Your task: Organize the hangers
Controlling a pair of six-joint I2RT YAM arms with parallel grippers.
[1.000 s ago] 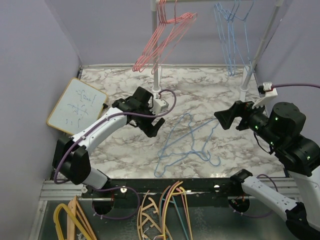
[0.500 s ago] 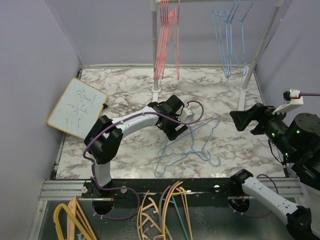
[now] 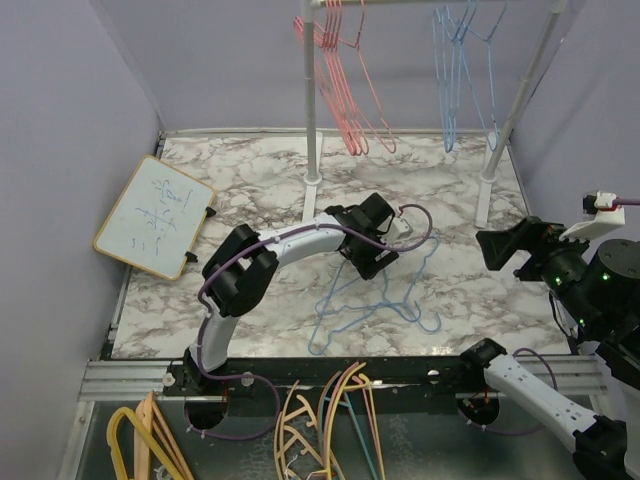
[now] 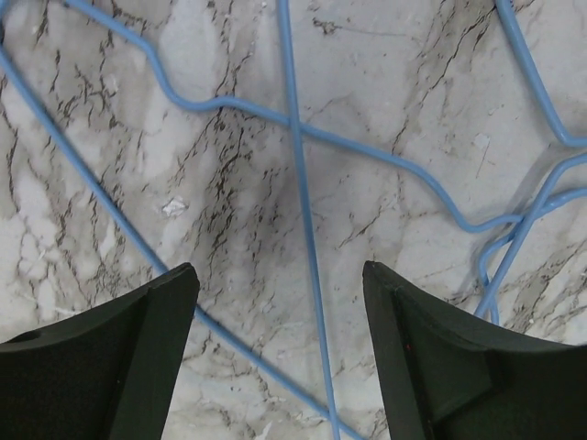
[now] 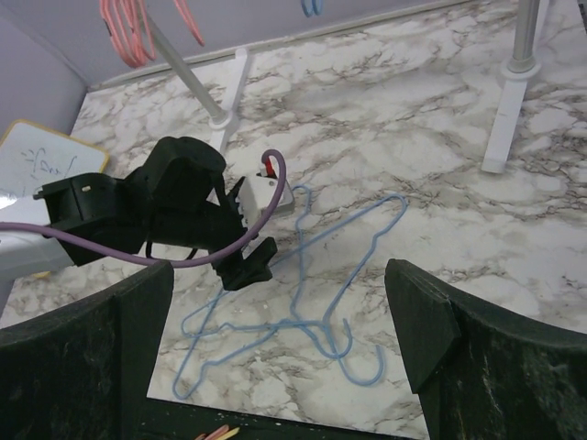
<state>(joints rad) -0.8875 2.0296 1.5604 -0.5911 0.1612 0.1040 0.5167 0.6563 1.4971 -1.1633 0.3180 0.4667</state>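
- Step in hand, as judged: pick-up of the loose blue hangers (image 3: 400,305), which lie overlapped and flat on the marble table (image 3: 250,180), in front of the rack.
- Tool state: the left gripper (image 4: 277,275) hovers just above them, jaws released and apart, holding nothing. One blue wire (image 4: 300,202) runs between the fingers (image 4: 138,348) and touches neither.
- Pose: the left arm (image 3: 290,240) reaches forward and to its right, wrist pitched down at the table.
- Second tool: the right gripper (image 5: 278,270) is spread wide and empty, raised at the right side, well apart from the hangers and facing them.
- Rack: the rail (image 3: 400,3) carries pink hangers (image 3: 345,110) at its left end and hung blue hangers (image 3: 450,90) at its right.
- Next move, as judged: lower until the fingers straddle that wire, then close. The wire is thin and flat on the table, so a crossing hanger may lift with it.
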